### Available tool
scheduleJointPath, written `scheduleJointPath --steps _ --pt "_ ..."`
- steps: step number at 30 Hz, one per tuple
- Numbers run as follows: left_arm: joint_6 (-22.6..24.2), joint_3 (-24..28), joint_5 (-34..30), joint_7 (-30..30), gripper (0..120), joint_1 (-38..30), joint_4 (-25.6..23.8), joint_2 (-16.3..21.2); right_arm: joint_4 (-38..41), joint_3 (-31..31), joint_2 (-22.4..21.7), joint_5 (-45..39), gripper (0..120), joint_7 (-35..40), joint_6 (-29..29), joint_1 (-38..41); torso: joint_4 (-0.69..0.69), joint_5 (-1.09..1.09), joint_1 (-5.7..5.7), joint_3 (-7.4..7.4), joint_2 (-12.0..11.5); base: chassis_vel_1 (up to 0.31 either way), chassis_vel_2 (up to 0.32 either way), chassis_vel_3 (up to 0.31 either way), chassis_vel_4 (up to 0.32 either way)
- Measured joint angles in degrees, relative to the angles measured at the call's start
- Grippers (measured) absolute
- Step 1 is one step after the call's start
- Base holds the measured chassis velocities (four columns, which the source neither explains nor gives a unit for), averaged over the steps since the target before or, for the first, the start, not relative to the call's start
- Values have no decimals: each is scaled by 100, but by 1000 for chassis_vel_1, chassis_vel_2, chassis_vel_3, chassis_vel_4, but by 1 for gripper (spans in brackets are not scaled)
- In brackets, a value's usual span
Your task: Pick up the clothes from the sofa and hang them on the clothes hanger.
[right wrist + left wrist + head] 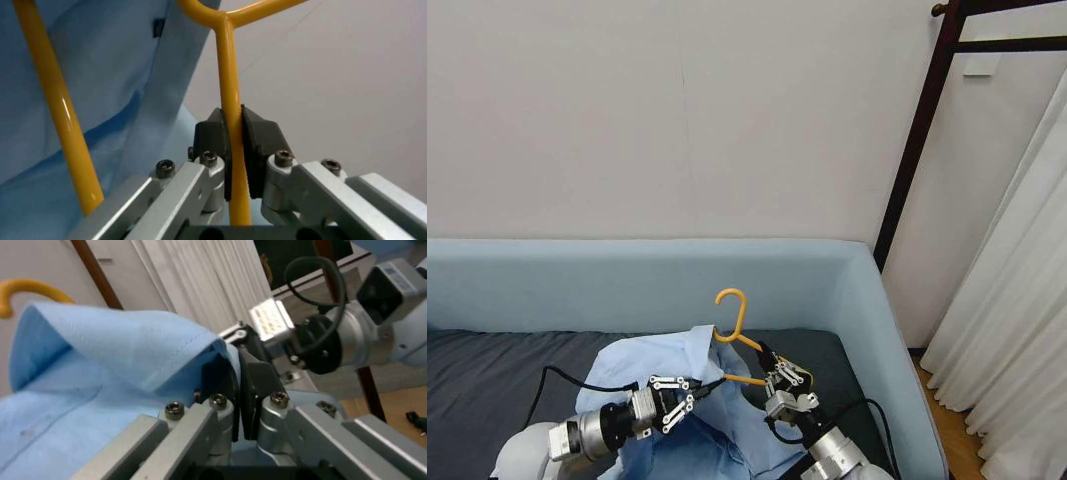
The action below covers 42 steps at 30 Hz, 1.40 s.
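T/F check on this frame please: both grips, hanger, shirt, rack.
1. The right gripper is shut on a bar of the yellow hanger. True.
2. The left gripper is open and clear of the blue shirt. False: it is shut on the shirt's edge.
3. The hanger is hooked on the clothes rack. False: it is held over the sofa, and the rack stands apart to the robot's right.
4. In the head view, the hanger's hook sticks up above the shirt. True.
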<state>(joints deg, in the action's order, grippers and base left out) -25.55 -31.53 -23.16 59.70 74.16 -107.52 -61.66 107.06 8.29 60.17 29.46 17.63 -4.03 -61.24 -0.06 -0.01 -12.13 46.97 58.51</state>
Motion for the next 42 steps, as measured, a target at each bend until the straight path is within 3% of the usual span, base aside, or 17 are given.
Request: scheduleJointPath --steps 9,20,29,35,42 --pt "-148 -123 21 -82 0 -8 -76 -86 102 -210 -2 -491 5 1 147 91 0 0 0 0 0 0 0 0 0" --pt "-111 -551 -279 -136 0 -220 -172 366 74 -626 -313 -208 5 -65 130 -272 -1 0 0 0 0 0 0 0 0" --pt "-135 -860 -501 -99 0 -543 288 949 235 -832 -734 -92 5 -104 293 -534 -1 0 0 0 0 0 0 0 0" --pt "-159 -722 -574 -65 0 -695 585 1097 391 -835 -853 -303 5 -453 -140 -626 0 -1 0 0 0 0 0 0 0" --pt "-83 -400 -489 -45 0 -875 717 1027 393 -732 -693 -328 5 -711 -584 -624 0 0 0 0 0 0 0 0 0"
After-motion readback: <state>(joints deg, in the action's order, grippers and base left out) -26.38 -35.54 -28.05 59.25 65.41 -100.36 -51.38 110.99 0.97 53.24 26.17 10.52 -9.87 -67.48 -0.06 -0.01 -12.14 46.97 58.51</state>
